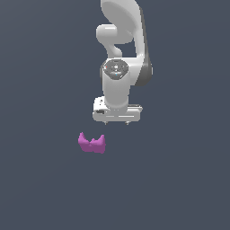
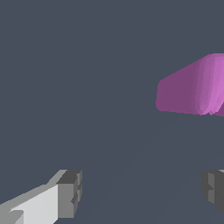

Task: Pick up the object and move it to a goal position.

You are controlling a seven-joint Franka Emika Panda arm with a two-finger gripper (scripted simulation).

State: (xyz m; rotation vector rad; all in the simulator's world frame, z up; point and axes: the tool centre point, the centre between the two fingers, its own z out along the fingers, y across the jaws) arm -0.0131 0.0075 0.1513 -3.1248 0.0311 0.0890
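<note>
The object [image 1: 92, 143] is a small magenta-purple lump with two pointed bumps on top, resting on the dark grey surface. The white arm hangs over it from the back, and my gripper [image 1: 117, 121] sits a little behind the object and toward the exterior view's right, apart from it. In the wrist view the object [image 2: 192, 87] fills one side, partly cut off by the frame edge. My gripper [image 2: 142, 192] is open, its two dark fingertips [image 2: 70, 192] spread wide with only bare floor between them.
A flat dark grey floor [image 1: 45, 188] spreads all around. Only the arm's white links [image 1: 121, 36] rise above the gripper.
</note>
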